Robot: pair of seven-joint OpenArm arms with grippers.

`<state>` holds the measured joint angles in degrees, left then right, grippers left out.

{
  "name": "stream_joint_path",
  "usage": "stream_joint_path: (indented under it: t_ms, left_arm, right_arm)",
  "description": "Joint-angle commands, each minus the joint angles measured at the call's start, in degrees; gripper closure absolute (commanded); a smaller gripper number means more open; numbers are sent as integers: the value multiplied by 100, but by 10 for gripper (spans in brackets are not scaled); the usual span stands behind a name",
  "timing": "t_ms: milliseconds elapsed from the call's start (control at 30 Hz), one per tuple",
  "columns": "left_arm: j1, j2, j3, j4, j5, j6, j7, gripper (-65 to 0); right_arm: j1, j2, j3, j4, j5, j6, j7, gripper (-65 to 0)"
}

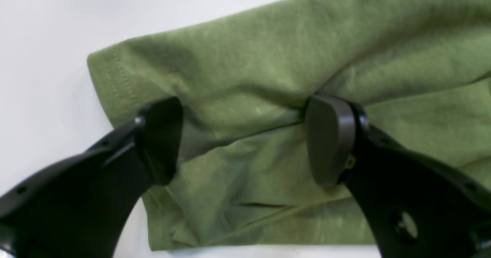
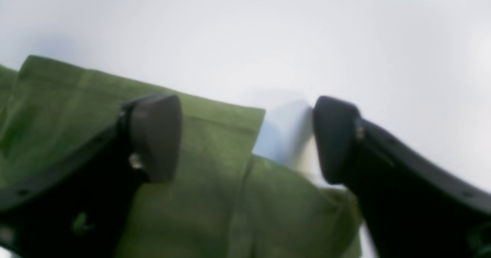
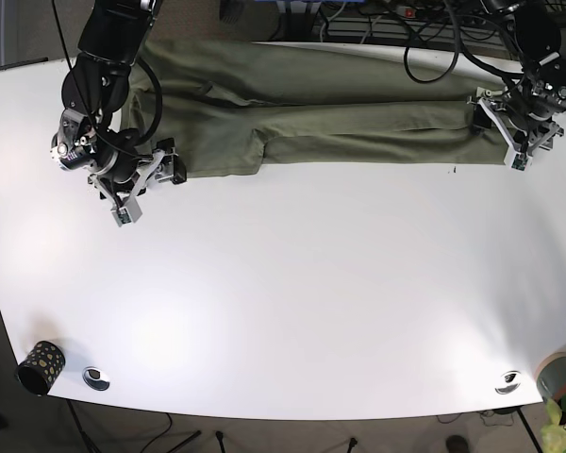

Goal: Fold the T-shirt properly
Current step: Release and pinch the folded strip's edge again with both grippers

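Observation:
An olive-green T-shirt (image 3: 340,118) lies folded lengthwise into a long band along the far side of the white table (image 3: 292,302). My left gripper (image 3: 491,125) is at the band's right end. In the left wrist view it is open (image 1: 245,139), with its fingers astride a crease of the cloth (image 1: 268,58) near the hemmed edge. My right gripper (image 3: 162,168) is at the band's left front corner. In the right wrist view it is open (image 2: 245,137), one finger over the cloth (image 2: 215,196), the other over bare table. Neither holds anything.
A dark patterned cup (image 3: 40,366) and a small metal disc (image 3: 96,377) sit at the front left. Another disc (image 3: 507,381) and a grey pot with a plant (image 3: 558,377) are at the front right. Cables (image 3: 377,14) run behind the table's far edge.

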<state>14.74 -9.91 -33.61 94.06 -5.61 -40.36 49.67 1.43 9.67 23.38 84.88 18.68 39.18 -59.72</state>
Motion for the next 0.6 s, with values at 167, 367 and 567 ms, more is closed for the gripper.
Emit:
stream_joint_path:
  t_ms: [167,367,567]
  left_arm:
    - [16,-42,-11,-4,266,36,145,-458]
    - [16,-33,51,-13,266,36,145,-458]
    - [16,-59,174,-22,266,36,145,-458]
  right_arm:
    - [46,39,5,53,44,69,-19,-163]
    - [81,39,23,70,44,69,-19,0]
    - [-104,39,49,633,53,69,-19,0]
